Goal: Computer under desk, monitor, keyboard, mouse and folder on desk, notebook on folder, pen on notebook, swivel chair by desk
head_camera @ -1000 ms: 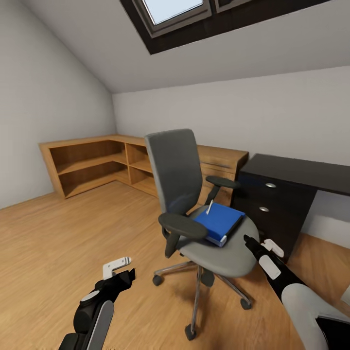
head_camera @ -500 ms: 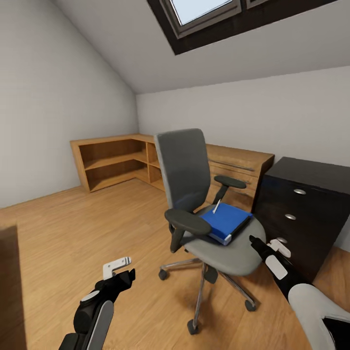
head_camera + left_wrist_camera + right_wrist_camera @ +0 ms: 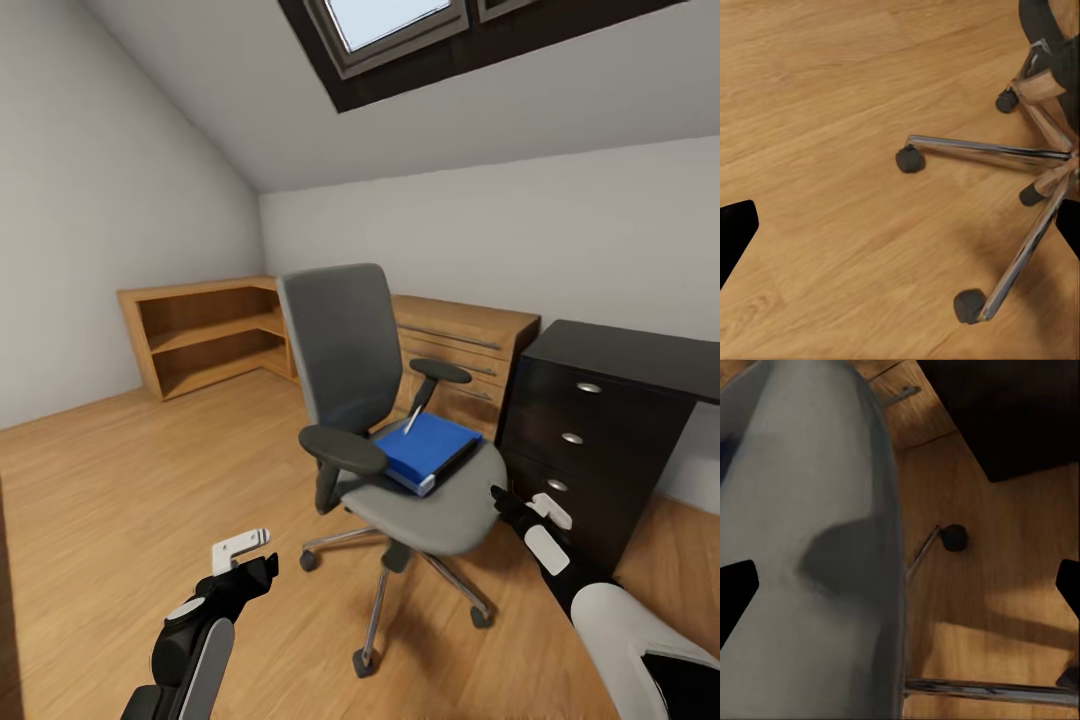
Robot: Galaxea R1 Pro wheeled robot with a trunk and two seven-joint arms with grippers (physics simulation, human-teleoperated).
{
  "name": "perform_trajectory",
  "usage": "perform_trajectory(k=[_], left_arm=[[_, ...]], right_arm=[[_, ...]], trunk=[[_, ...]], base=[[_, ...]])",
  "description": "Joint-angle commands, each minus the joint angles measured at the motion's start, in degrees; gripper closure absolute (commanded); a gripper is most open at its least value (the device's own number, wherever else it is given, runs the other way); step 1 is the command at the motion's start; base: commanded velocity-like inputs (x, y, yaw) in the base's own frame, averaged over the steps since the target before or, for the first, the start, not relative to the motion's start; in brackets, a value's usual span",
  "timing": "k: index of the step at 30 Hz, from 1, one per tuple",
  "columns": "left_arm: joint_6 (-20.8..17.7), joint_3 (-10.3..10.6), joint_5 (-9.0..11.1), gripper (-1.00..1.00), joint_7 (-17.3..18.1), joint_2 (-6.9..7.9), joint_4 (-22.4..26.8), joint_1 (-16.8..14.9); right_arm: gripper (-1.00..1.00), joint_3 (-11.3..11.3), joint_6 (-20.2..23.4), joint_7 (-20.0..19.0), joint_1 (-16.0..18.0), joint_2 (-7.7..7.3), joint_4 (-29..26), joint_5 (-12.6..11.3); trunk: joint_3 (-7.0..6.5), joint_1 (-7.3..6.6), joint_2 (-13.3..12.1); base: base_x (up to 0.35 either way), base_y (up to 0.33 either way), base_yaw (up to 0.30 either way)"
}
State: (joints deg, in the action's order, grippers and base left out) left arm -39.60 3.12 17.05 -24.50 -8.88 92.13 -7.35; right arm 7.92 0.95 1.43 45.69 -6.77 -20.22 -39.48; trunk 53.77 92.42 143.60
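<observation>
You are on the folder step: the folder (image 3: 425, 448) lies on the swivel chair (image 3: 400, 420) left of the black table (image 3: 610, 360), your right gripper (image 3: 512, 505), spread wide and empty, sits by the seat's near edge, so next reach up over it; the left gripper (image 3: 250, 560) hangs wide and empty.

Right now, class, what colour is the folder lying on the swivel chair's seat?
Bright blue: the folder on the swivel chair shows best in the head view.

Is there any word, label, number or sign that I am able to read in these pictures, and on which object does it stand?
None can be read.
The blue folder on the swivel chair shows no readable text.
The desk drawers carry only plain silver knobs.
</observation>
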Motion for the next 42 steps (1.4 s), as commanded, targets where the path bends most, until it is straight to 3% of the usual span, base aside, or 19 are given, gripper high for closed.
perform_trajectory(k=[1, 21, 22, 28, 42], left_arm=[[-0.13, 0.04, 0.61, -1.00, -0.55, 0.00, 0.07, -0.03], [-0.13, 0.04, 0.56, -1.00, -0.55, 0.09, 0.05, -0.03], [-0.13, -0.03, 0.53, -1.00, -0.55, 0.09, 0.07, -0.03], [-0.13, -0.22, 0.52, -1.00, -0.55, 0.17, 0.07, -0.03], [-0.13, -0.63, 0.52, -1.00, -0.55, 0.20, 0.15, -0.03]], right_arm=[[-1.00, -0.01, 0.10, 0.15, 0.02, 0.00, -0.08, -0.60], [-1.00, 0.07, 0.18, 0.24, 0.02, -0.06, -0.26, -0.66], [-1.00, 0.17, 0.30, 0.24, 0.00, -1.31, -0.38, -2.65], [-1.00, 0.17, 1.89, 0.24, -0.19, -3.71, -1.34, -9.53], [-1.00, 0.17, 4.72, 0.24, -0.25, -4.24, -2.09, -10.77]], trunk=[[0.06, -0.01, 0.03], [0.06, -0.01, 0.03], [0.06, -0.01, 0.03], [0.06, -0.01, 0.03], [0.06, -0.01, 0.03]], base=[[0.000, 0.000, -0.254], [0.000, 0.000, -0.027], [0.000, 0.000, 0.000], [0.000, 0.000, 0.000], [0.000, 0.000, 0.000]])
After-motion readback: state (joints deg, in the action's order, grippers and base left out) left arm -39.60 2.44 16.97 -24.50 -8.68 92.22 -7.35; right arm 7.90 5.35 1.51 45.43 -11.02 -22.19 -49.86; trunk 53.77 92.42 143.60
